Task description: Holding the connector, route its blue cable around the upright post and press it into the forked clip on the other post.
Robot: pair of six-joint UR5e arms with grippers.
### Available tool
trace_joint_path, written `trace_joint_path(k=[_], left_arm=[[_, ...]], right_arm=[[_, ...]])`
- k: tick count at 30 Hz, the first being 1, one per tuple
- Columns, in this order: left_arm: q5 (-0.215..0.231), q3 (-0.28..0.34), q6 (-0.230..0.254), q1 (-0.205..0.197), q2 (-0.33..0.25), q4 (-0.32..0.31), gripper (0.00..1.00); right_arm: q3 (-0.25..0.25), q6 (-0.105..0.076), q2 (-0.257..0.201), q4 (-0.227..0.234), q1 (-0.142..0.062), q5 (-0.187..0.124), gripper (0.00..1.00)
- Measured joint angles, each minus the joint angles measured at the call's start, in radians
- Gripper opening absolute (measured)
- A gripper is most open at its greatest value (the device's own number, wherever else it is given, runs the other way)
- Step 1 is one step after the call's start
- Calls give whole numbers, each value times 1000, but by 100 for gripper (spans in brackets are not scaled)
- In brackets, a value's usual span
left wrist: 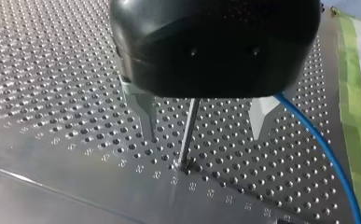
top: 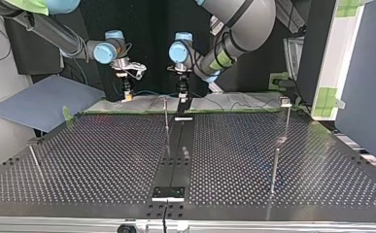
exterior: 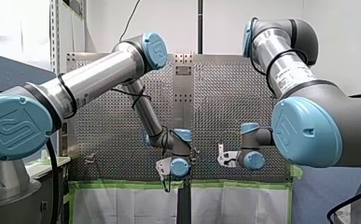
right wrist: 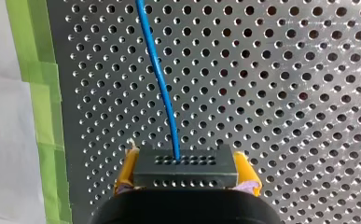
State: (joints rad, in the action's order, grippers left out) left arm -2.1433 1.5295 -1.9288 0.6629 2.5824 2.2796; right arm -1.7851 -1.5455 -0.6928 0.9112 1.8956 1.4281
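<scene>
Perforated metal worktop [top: 103, 155], far edge
My right gripper [top: 127, 97] and my left gripper [top: 182, 109] flank a thin upright metal post [top: 166, 116].

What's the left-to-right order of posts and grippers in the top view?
Thin post → my right gripper, holding the connector → upright post → my left gripper → post with the clip. The nearer post overlaps that last one, so it is left out.

Upright post [left wrist: 187, 140] is standing beside the left gripper's [left wrist: 204, 137] spread fingers, blue cable [left wrist: 323, 149] trailing just outside one finger.
</scene>
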Motion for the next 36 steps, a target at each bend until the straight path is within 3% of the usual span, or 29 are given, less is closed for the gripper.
trace_joint_path(k=[5, 6, 7, 8, 9, 10, 12, 14, 20, 36], left_arm=[[-4, -5, 2, -6, 1, 25, 100], [-6, -6, 5, -6, 1, 26, 86], [-9, -6, 11, -6, 0, 28, 86], [-13, -6, 15, -6, 0, 29, 69], [-18, -6, 19, -5, 0, 30, 40], [-25, -6, 24, -5, 0, 31, 40], [-37, -6, 31, -4, 0, 33, 11], [-46, -6, 41, -4, 0, 36, 7], [-45, -7, 81, -4, 0, 37, 11], [-41, -6, 106, -3, 0, 39, 13]], right_arm=[[0, 0, 0, -1, 1, -5, 2], [0, 0, 0, -1, 1, -5, 2], [0, 0, 0, -2, 1, -6, 2], [0, 0, 0, -2, 2, -6, 2], [0, 1, 0, -2, 2, -6, 2], [0, 1, 0, -2, 3, -6, 2], [0, 2, 0, -2, 3, -6, 2], [0, 3, 0, -2, 4, -6, 2], [0, 4, 0, 0, 5, -6, 2], [18, 3, 0, -9, -7, -2, 2]])
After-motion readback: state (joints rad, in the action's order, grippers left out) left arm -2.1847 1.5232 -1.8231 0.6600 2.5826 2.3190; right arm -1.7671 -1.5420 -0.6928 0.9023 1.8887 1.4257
